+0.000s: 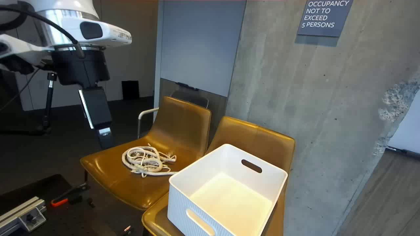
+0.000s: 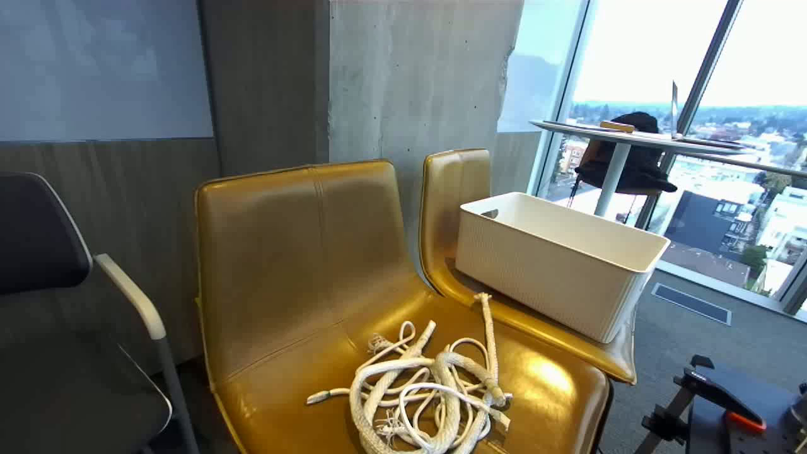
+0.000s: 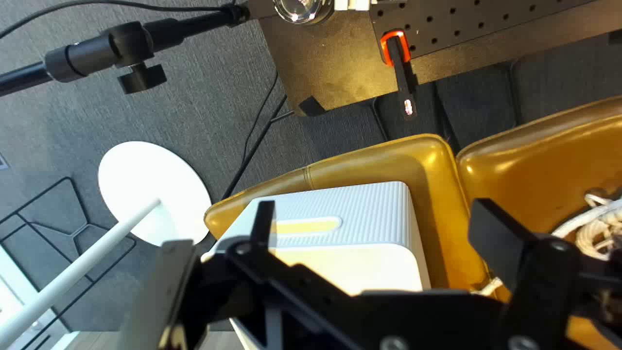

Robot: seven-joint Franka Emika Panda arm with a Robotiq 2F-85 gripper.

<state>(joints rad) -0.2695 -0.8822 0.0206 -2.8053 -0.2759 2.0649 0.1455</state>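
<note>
My black gripper is open and holds nothing, its fingers wide apart in the wrist view. In an exterior view the gripper points down beside the tan chair with the rope; its distance from the chair is hard to judge. The tangled white rope lies loose on that seat, also in an exterior view; in the wrist view the rope is partly hidden by a finger. A white ribbed box with handle slots stands on the neighbouring tan chair. It looks empty.
A dark table with an orange-handled clamp and an aluminium profile stands near the chairs. A black stand, a round white table base and a dark chair are around. A concrete wall rises behind.
</note>
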